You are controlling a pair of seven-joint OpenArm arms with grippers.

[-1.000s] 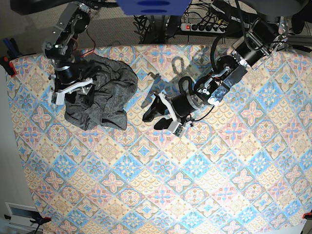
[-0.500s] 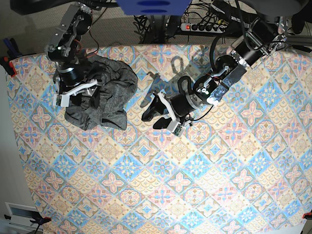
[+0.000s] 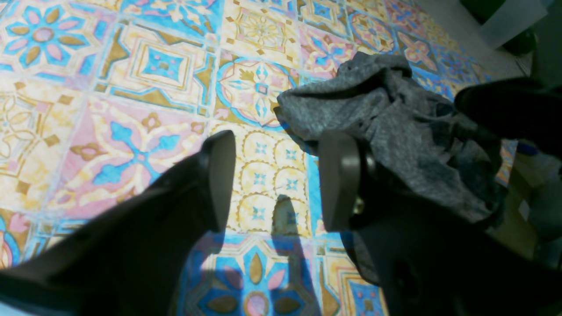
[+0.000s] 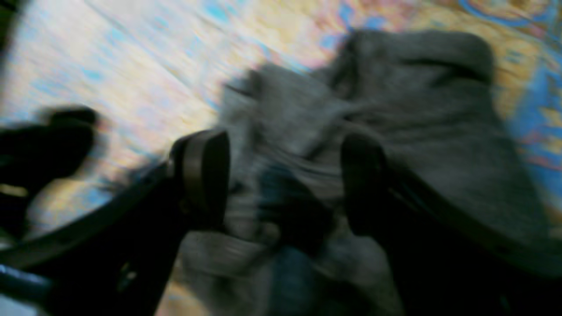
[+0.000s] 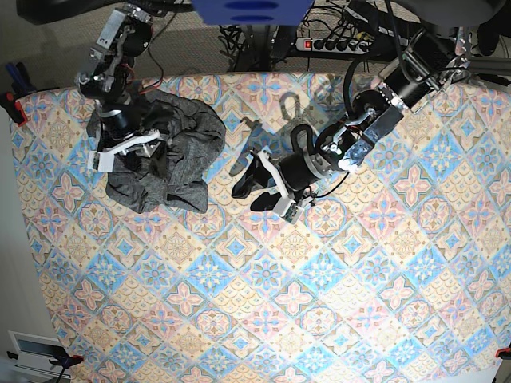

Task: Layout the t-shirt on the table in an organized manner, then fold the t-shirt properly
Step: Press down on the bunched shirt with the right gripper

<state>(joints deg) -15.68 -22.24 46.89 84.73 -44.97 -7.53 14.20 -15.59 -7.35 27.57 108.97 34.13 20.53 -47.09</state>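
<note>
The dark-grey t-shirt point(image 5: 180, 152) lies crumpled in a heap on the table point(image 5: 263, 303), at its back left. My right gripper point(image 5: 126, 152) hovers over the heap's left side, open, its fingers point(image 4: 206, 175) spread above the bunched fabric point(image 4: 421, 87); that view is blurred by motion. My left gripper point(image 5: 247, 198) hovers well above the bare cloth just right of the t-shirt, open. Between its fingers point(image 3: 217, 175) only the tile pattern shows, and the t-shirt's near edge point(image 3: 395, 118) lies just beyond its right finger.
Behind the table's back edge are a power strip point(image 5: 327, 44) and tangled cables. A red clamp point(image 5: 9, 105) grips the table's left edge. A white box point(image 5: 32, 351) stands off the front left corner.
My right arm has shifted slightly toward the back over the t-shirt, jaws still wide. My left gripper has stayed where it was.
</note>
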